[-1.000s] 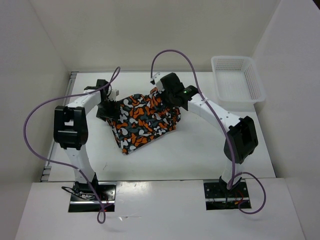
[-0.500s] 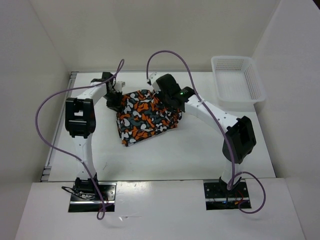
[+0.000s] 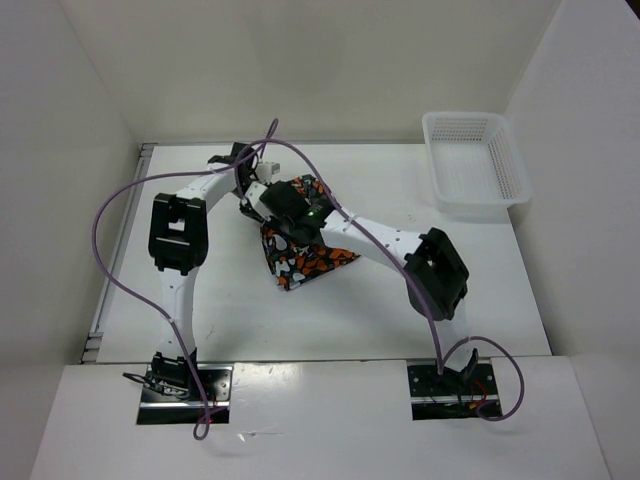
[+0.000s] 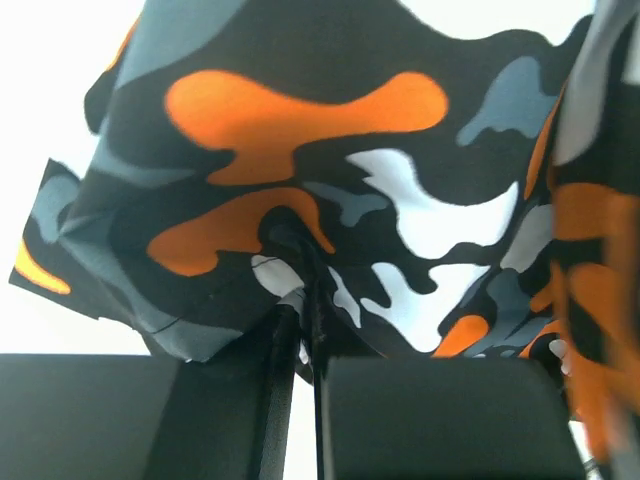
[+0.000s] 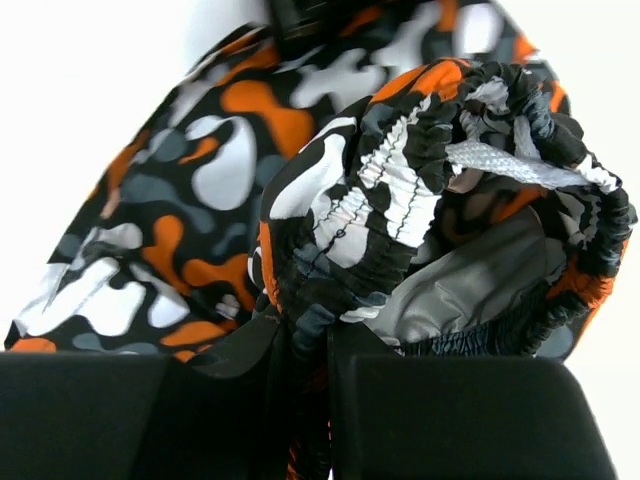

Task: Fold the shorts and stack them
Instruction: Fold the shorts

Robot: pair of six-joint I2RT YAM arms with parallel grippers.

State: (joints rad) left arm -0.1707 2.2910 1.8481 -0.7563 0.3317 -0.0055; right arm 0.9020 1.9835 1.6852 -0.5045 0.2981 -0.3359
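Note:
The shorts [image 3: 312, 258], a bunched cloth in orange, white, grey and black blotches, sit left of the table's middle. Both grippers meet over their upper left part. My left gripper [image 3: 254, 201] is shut on a fold of the cloth; in the left wrist view the shorts [image 4: 330, 170] hang spread above the pinching jaws [image 4: 300, 305]. My right gripper [image 3: 283, 222] is shut on the gathered elastic waistband [image 5: 400, 190]. A white drawstring [image 5: 510, 160] and the grey lining show there, and the jaws [image 5: 312, 330] have closed on the band. Much of the cloth lies hidden under the right arm.
A white plastic mesh basket [image 3: 475, 165] stands at the back right corner. White walls close in the table [image 3: 450, 280] on the left, back and right. Purple cables loop above both arms.
The left gripper has shut on the cloth and moved right. The right arm has swung left with the waistband, carrying the shorts over themselves into a narrower bundle.

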